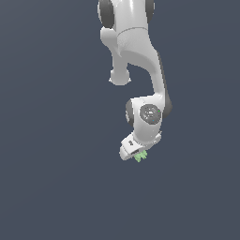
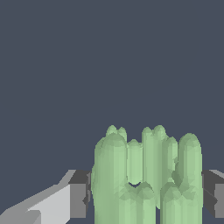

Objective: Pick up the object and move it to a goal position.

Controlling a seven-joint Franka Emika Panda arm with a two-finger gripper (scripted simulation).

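Plain dark blue-grey backdrop (image 1: pixel 51 187) fills both views; no surface edge visible. White Panda arm (image 1: pixel 136 51) comes down from the top of the exterior view, bends at a wrist joint w/ a round grey cap (image 1: pixel 150 113); white gripper head below it, tilted toward the exterior view's left. Gripper (image 1: pixel 139 155) at the arm's low end; in wrist view its grey finger pads (image 2: pixel 78 194) sit either side of the object, jaws closed on it. Object (image 2: pixel 146 175), light-green lump of ribbed, rounded columns, held between the pads; in exterior view only a tiny jagged green bit (image 1: pixel 140 156) peeks under the head.
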